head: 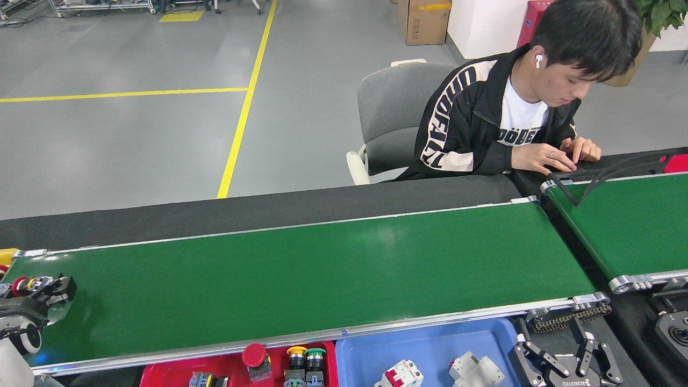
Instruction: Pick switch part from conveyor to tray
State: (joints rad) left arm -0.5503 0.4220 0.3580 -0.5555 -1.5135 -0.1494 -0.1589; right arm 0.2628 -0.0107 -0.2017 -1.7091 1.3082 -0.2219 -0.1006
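The conveyor [322,269] runs across the head view, a long glossy green belt with silver rails. At its far left end lies a switch part [24,284] with a red cap and a grey body. My left gripper [54,290] reaches over the belt right at this part, and its dark fingers overlap the part's body. Whether they grip it is unclear. My right gripper [553,349] rests low at the bottom right, off the belt, open and holding nothing. The red tray [161,377] below the near rail holds red, yellow and green capped switch parts.
A blue tray [430,344] with white circuit breakers sits beside the red one. A yellow tray corner [6,253] shows at far left. A smaller green belt [634,226] angles off at right. A seated person [484,123] has both hands at its far end.
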